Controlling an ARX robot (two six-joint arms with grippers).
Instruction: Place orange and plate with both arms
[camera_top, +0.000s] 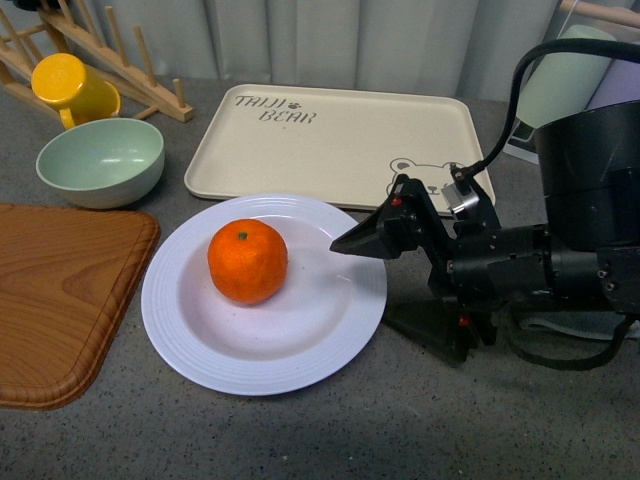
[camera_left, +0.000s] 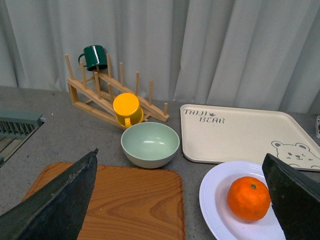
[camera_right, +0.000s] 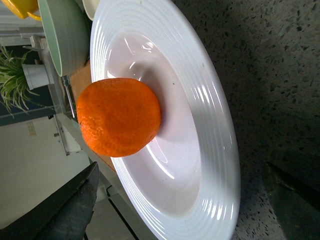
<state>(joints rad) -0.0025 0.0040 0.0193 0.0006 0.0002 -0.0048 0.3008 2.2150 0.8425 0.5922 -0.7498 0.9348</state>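
Left to right: the left gripper is not showing in the front view. Its wrist view is showing both fingers spread wide with nothing between them, looking over the wooden board. The board is lying at the plate's 9 o'clock. The mint bowl is sitting at about 10 o'clock, with the yellow cup on the rack beyond it. The plate is lying flat on the counter, mid-scene. The orange is sitting in the plate's well, slightly toward 10 o'clock from centre. The beige tray is at 12 to 1 o'clock, just behind the rim. The right gripper is hovering at the plate's 3 o'clock rim, turned on its side, fingers apart and holding nothing. I can't tell whether it's touching the rim. Handling, as I'm judging it: the orange is looking light and firm with slight give, and the dimpled skin is helping grip, but it's round and will roll, so take it across the middle with moderate squeeze. The plate is looking stiff, glossy, slippery and probably breakable. Pinch the ridged rim at 3 o'clock and keep it level, or the orange rolls off.
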